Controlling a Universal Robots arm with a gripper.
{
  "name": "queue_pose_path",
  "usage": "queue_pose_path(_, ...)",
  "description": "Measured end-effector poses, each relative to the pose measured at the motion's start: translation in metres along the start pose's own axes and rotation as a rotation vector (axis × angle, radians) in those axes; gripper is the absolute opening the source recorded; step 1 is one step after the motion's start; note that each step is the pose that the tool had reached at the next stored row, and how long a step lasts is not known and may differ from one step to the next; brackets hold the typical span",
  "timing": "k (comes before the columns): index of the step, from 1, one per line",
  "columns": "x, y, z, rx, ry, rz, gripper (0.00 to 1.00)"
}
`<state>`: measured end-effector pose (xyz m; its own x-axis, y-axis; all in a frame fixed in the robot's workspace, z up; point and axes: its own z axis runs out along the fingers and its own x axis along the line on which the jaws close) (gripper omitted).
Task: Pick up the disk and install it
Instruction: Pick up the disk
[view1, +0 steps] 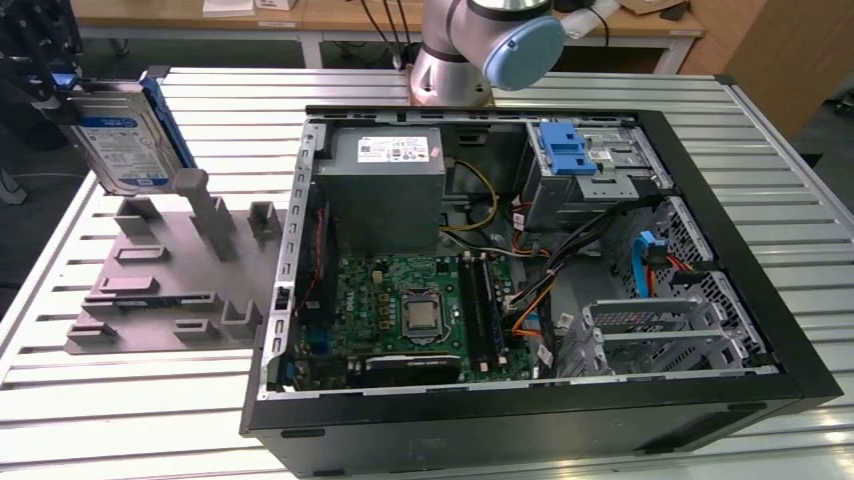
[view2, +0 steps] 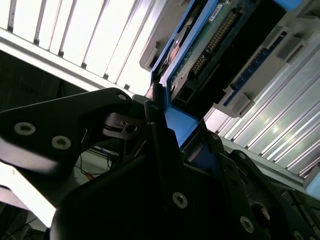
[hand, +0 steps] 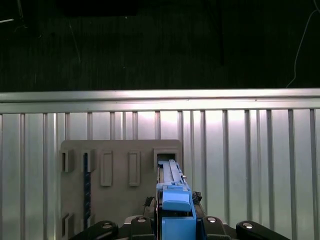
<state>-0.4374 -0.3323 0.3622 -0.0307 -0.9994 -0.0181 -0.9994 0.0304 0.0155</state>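
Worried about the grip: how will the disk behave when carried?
The disk looks rigid and metal-bodied, so probably won't flex. The hand pinches only its smooth blue frame edge, so it might pivot or slip. Its exposed circuit board suggests it is fragile to knocks.

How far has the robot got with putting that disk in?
Done: the gripper is shut on the disk. In hand: it holds the disk upright over the grey holder rack, at the exterior view's left. Left: installing it; the disk is outside the open computer case.
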Motion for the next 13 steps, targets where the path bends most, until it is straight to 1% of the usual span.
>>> queue_pose_path(13,-0.0002,0.0001,-0.0073,-0.0001,0.0000,0.000,0.36)
